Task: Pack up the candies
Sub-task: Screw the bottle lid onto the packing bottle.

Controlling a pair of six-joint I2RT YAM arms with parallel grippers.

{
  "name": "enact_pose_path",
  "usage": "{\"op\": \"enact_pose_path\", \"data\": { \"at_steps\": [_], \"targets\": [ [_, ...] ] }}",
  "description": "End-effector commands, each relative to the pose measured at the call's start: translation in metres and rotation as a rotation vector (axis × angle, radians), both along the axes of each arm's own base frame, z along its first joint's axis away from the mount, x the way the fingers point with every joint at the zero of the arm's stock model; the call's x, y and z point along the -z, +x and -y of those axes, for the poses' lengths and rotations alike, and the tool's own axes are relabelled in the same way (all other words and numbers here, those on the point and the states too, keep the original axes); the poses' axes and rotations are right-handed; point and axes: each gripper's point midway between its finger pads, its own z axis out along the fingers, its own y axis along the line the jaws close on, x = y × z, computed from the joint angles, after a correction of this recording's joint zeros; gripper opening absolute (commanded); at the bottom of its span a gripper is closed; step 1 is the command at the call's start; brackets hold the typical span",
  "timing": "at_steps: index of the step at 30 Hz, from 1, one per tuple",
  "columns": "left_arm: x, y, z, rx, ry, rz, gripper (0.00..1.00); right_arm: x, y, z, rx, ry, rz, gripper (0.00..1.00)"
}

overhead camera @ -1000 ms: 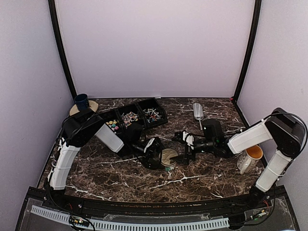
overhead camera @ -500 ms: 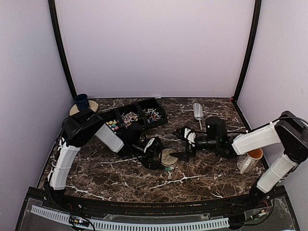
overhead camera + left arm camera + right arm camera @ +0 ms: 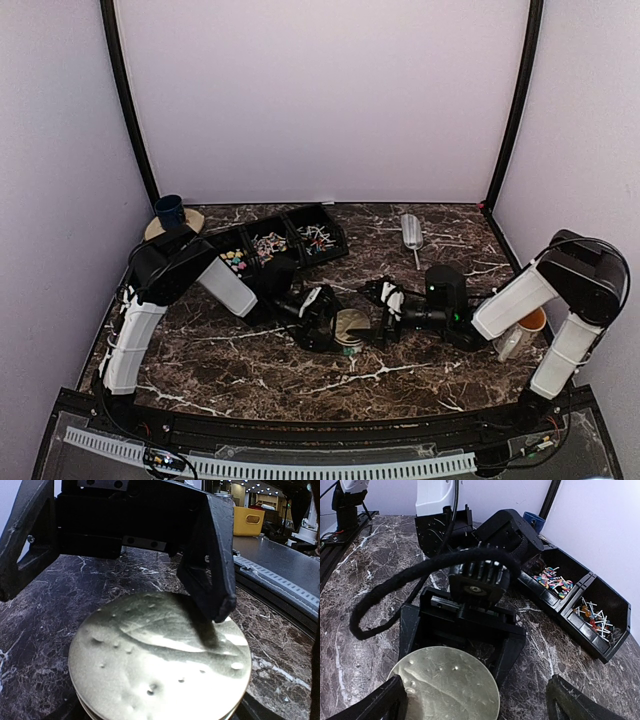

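The right hand [image 3: 480,702] should, I judge, come down centred on the round dull-gold metal lid [image 3: 445,685], pinch its rim and twist to unscrew it. Its fingers stand wide apart, holding nothing. The left hand [image 3: 112,600] straddles the lid; I cannot tell whether it grips. The tiny bright candies [image 3: 552,577] lie in open black plastic bins [image 3: 592,640], well apart from the lid on the dark marble worktop [image 3: 360,580].
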Motion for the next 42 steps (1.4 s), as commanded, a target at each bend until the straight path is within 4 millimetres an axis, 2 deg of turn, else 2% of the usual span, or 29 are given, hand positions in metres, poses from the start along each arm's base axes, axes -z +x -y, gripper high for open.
{"op": "enact_pose_path", "data": {
  "at_steps": [1, 4, 7, 11, 14, 17, 18, 20, 25, 29, 35, 37, 42],
  "targets": [
    [0.060, -0.030, -0.018, -0.019, 0.229, -0.234, 0.81, 0.033, -0.006, 0.011, 0.049, -0.088, -0.047, 0.97],
    [0.060, -0.031, -0.018, -0.018, 0.229, -0.236, 0.81, 0.004, 0.000, 0.002, 0.021, -0.075, 0.006, 0.97],
    [0.059, -0.031, -0.019, -0.017, 0.229, -0.234, 0.82, -0.023, -0.004, -0.007, -0.076, -0.120, 0.036, 0.97],
    [0.057, -0.034, -0.020, 0.003, 0.222, -0.235, 0.82, -0.036, -0.022, 0.003, -0.295, -0.205, -0.009, 0.97],
    [0.055, -0.036, -0.020, 0.026, 0.219, -0.243, 0.82, -0.048, -0.020, 0.015, -0.396, -0.199, -0.052, 0.97],
    [0.053, -0.038, -0.020, 0.045, 0.221, -0.251, 0.82, -0.042, -0.021, 0.021, -0.461, -0.261, -0.068, 0.97],
    [0.053, -0.038, -0.021, 0.049, 0.222, -0.252, 0.82, -0.031, -0.022, 0.021, -0.487, -0.288, -0.089, 0.97],
    [0.052, -0.039, -0.021, 0.053, 0.224, -0.253, 0.82, -0.024, -0.025, 0.021, -0.541, -0.310, -0.107, 0.97],
    [0.053, -0.040, -0.021, 0.054, 0.229, -0.251, 0.82, -0.003, -0.035, 0.015, -0.637, -0.348, -0.172, 0.98],
    [0.053, -0.041, -0.020, 0.057, 0.232, -0.248, 0.82, 0.006, -0.035, 0.006, -0.650, -0.337, -0.185, 0.98],
    [0.054, -0.043, -0.019, 0.060, 0.238, -0.242, 0.82, 0.016, -0.031, -0.003, -0.654, -0.317, -0.191, 0.97],
    [0.055, -0.044, -0.019, 0.061, 0.241, -0.243, 0.82, 0.010, -0.024, -0.011, -0.657, -0.303, -0.168, 0.98],
    [0.056, -0.044, -0.018, 0.061, 0.245, -0.238, 0.82, 0.011, -0.022, -0.018, -0.663, -0.298, -0.162, 0.98]
  ]
}}
